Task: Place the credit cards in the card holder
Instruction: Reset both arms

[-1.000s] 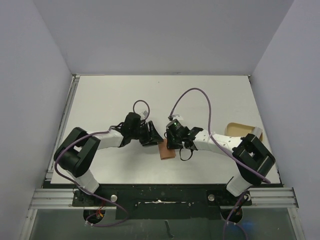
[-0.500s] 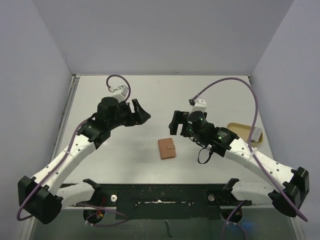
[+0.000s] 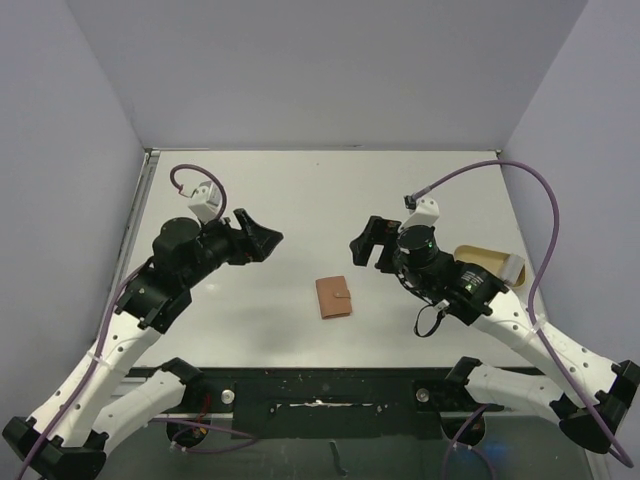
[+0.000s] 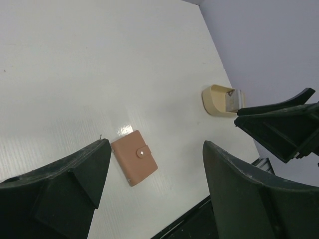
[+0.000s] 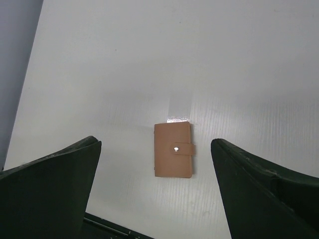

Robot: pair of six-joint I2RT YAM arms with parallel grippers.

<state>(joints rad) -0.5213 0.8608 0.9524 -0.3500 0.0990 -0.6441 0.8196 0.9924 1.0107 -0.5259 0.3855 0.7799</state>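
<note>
The card holder [image 3: 334,297] lies shut on the white table, a small reddish-brown leather wallet with its snap tab fastened over a pale stud. It shows in the left wrist view [image 4: 133,158] and the right wrist view [image 5: 172,157] too. No credit cards are in view. My left gripper [image 3: 262,240] hangs open above the table, up and to the left of the wallet, with nothing between its fingers [image 4: 155,145]. My right gripper [image 3: 362,248] is also open and empty, raised up and to the right of the wallet [image 5: 155,143].
A tan oval tray [image 3: 480,258] sits near the table's right edge, also in the left wrist view [image 4: 215,99], with a pale grey object [image 3: 513,268] at its right end. The table's dark front rail [image 3: 320,385] runs below the wallet.
Both arms have lifted and drawn away from the card holder, left arm to the left, right arm to the right. Both grippers have opened. The wallet stays shut on the table.
</note>
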